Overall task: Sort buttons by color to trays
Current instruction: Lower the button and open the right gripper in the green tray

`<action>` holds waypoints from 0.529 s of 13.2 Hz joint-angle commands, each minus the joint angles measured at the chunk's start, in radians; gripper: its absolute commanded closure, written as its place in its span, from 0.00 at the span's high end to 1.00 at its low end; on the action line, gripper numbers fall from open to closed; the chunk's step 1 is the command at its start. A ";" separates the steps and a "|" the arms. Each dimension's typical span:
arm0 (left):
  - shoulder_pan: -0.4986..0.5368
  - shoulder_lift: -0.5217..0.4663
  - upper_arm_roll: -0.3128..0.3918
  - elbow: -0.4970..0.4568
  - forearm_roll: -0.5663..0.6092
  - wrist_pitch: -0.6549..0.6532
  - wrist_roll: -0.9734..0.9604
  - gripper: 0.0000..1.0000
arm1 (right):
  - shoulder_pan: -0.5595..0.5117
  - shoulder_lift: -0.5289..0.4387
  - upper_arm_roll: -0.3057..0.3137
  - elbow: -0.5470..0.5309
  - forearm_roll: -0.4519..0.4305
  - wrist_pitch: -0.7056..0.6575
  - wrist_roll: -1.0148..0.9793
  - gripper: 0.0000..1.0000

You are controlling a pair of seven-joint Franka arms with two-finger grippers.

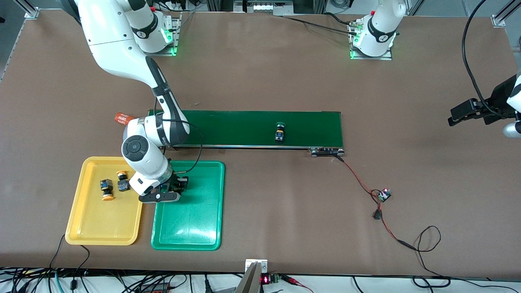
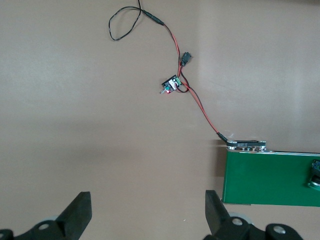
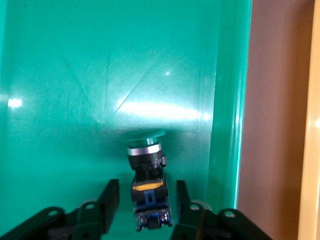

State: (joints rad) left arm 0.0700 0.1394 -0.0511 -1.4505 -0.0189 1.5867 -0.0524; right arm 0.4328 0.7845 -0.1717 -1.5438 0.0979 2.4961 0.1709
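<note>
Wiring point(image 1: 368, 189) & ctrl board point(image 1: 384, 195) nr belt point(image 1: 260, 128).

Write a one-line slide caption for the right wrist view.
Right gripper, fingers parted, releasing a green button over the green tray.

Two yellow-capped buttons point(image 1: 113, 186) in the yellow tray point(image 1: 89, 228), beside the green tray point(image 1: 191, 232). Right gripper point(image 1: 165, 194) low over the green tray. One green-capped button point(image 1: 279, 132) on the conveyor belt point(image 1: 244, 128). Left gripper point(image 1: 462, 114) waiting over bare table point(image 1: 285, 203).
</note>
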 commanded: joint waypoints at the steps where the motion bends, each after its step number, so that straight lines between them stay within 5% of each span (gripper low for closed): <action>1: 0.004 0.008 0.001 0.019 -0.026 -0.001 0.019 1.00 | 0.006 0.010 -0.003 0.013 -0.014 0.024 -0.011 1.00; 4: 0.002 0.008 0.001 0.019 -0.026 -0.001 0.019 1.00 | 0.012 -0.026 -0.003 0.014 -0.014 -0.061 -0.019 1.00; 7: 0.004 0.008 0.001 0.019 -0.026 -0.001 0.019 1.00 | 0.018 -0.161 -0.003 0.013 -0.014 -0.325 -0.019 1.00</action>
State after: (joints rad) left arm 0.0700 0.1394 -0.0512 -1.4505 -0.0189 1.5869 -0.0524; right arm 0.4450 0.7283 -0.1718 -1.5118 0.0963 2.3059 0.1602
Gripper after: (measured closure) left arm 0.000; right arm 0.000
